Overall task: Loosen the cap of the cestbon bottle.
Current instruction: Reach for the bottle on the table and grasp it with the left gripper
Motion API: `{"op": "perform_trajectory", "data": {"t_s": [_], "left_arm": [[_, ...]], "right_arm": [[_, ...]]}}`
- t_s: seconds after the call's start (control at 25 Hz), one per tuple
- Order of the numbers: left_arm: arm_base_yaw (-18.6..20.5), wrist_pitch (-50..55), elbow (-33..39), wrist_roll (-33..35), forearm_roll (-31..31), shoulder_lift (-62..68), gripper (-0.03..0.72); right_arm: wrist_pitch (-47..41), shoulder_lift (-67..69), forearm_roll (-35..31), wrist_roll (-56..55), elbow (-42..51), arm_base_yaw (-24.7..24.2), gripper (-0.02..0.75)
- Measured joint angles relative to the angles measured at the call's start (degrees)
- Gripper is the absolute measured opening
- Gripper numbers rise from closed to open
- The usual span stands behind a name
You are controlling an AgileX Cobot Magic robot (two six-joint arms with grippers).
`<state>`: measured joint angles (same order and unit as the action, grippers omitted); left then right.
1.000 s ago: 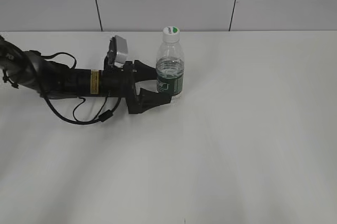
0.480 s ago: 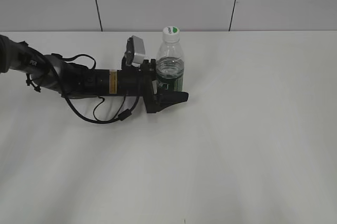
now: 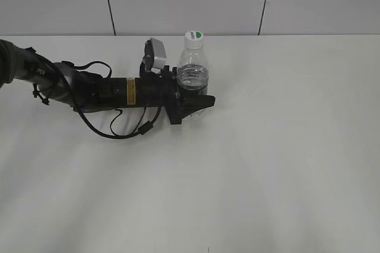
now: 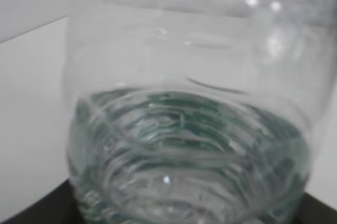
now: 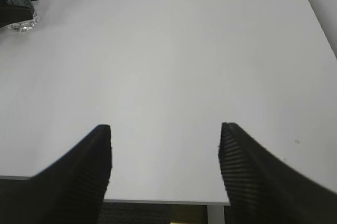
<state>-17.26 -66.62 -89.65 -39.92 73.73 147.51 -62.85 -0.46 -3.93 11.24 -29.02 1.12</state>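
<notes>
left gripper clamping around cestbon bottle's lower body | cap sitting above the fingers | right gripper gaping wide, well apart

The exterior view looks down slantwise at the bench. The left wrist view sits pressed against the cestbon bottle, seemingly blurred. The right wrist view, far off, shares that bottle.
</notes>
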Motion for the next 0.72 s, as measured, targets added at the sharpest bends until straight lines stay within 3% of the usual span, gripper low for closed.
{"op": "perform_trajectory", "data": {"t_s": [0.08,0.72], "left_arm": [[0.0,0.0,0.0,0.0,0.0,0.0,0.412],[-0.1,-1.7,0.0,0.0,1.1,0.2,0.412]], "right_arm": [[0.0,0.0,0.0,0.0,0.0,0.0,0.489],[0.0,0.0,0.0,0.0,0.0,0.0,0.489]]}}
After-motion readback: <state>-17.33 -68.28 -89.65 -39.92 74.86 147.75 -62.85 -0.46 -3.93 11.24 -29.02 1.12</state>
